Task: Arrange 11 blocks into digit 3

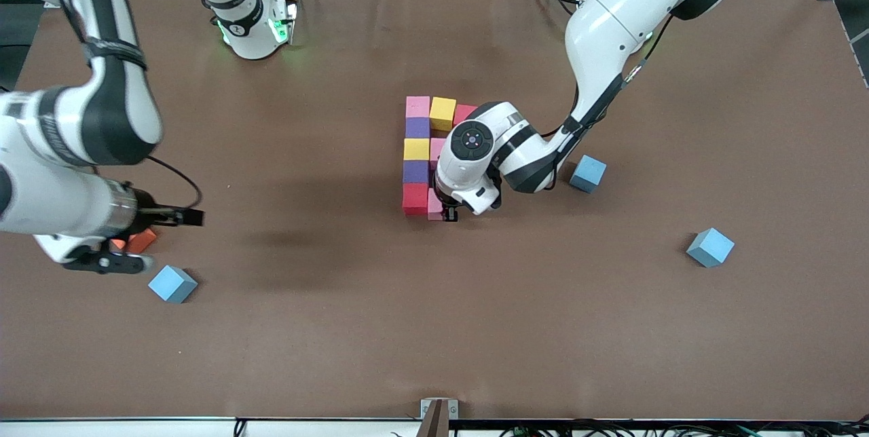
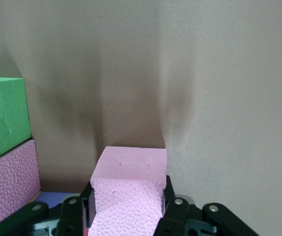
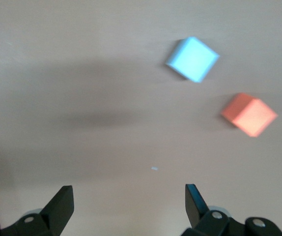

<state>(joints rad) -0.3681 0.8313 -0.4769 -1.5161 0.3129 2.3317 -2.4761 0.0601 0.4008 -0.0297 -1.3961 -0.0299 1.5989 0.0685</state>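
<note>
The blocks form a partial figure mid-table: a pink [image 1: 418, 106], yellow [image 1: 442, 113] and red [image 1: 464, 112] row farthest from the front camera, then a column of purple [image 1: 417, 127], yellow [image 1: 416, 149], purple [image 1: 416, 172] and red [image 1: 415, 198]. A pink block [image 1: 438, 148] sits beside the second yellow. My left gripper [image 1: 449, 214] [image 2: 127, 196] is shut on a pink block [image 1: 434, 206] [image 2: 131, 182] beside the near red one. A green block [image 2: 1, 118] and another pink [image 2: 11, 182] show in the left wrist view. My right gripper [image 1: 108, 262] [image 3: 129, 196] is open and empty.
An orange cube [image 1: 141, 241] [image 3: 249, 114] and a light blue cube [image 1: 172, 283] [image 3: 192, 59] lie under the right hand. Two more light blue cubes [image 1: 588, 173] [image 1: 710, 247] lie toward the left arm's end. The left arm hides part of the figure.
</note>
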